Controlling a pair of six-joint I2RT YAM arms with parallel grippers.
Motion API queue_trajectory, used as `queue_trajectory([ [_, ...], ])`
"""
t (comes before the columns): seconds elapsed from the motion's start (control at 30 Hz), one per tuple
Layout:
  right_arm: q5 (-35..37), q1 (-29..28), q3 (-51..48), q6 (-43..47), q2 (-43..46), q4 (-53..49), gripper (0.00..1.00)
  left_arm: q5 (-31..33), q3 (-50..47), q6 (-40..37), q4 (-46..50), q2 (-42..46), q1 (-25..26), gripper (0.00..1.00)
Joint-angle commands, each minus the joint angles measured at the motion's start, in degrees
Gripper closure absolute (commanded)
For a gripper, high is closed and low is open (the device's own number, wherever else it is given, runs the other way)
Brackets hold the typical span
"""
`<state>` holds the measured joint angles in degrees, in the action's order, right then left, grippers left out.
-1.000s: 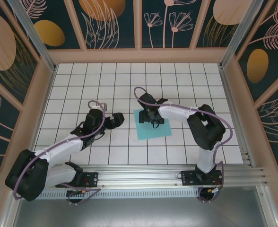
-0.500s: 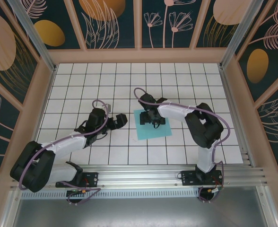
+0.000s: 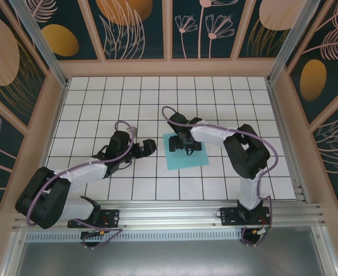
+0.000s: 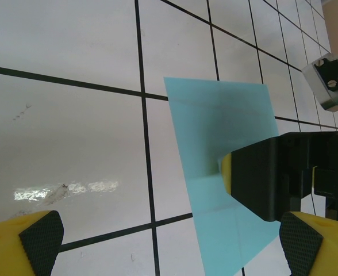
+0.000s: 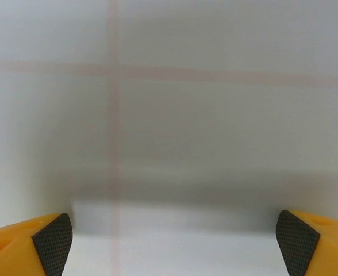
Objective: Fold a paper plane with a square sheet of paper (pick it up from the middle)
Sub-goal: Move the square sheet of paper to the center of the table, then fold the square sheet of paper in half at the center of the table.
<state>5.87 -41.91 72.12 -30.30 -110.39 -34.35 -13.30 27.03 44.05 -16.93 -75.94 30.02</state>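
The square sheet of paper (image 3: pixel 186 161) is light turquoise and lies flat on the white tiled table, just right of centre. My right gripper (image 3: pixel 187 145) is down over the sheet's far half, pointing at it. In the right wrist view its fingers are spread wide, and the right gripper (image 5: pixel 175 241) is open very close above the pale sheet (image 5: pixel 169 115) with nothing between them. My left gripper (image 3: pixel 148 148) sits about one tile left of the sheet, open and empty. In the left wrist view the sheet (image 4: pixel 215 132) lies ahead of the left gripper (image 4: pixel 169 244), with the right gripper's black body (image 4: pixel 272 178) resting over it.
The tiled table (image 3: pixel 100 103) is boxed in by wooden-framed patterned walls (image 3: pixel 54 115) on three sides. An aluminium rail (image 3: pixel 175 210) with both arm bases runs along the near edge. Purple cables loop off both arms.
My left gripper has slid right, closer to the sheet's left edge. My right gripper has stayed on the sheet and spread its fingers a little wider.
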Motion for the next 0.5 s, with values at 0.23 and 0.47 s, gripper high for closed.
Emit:
queue_trajectory([
  [0.23, -3.3, 0.3, -2.5, -0.3, -3.2, 1.2, 0.05, -1.5, 1.3, 0.0, -1.9, -0.5, 0.3, 0.01],
  [0.47, 1.0, -0.1, 3.4, 1.7, -1.2, -4.0, 0.05, -1.7, 1.8, -0.2, -2.1, -0.7, 0.2, 0.01],
])
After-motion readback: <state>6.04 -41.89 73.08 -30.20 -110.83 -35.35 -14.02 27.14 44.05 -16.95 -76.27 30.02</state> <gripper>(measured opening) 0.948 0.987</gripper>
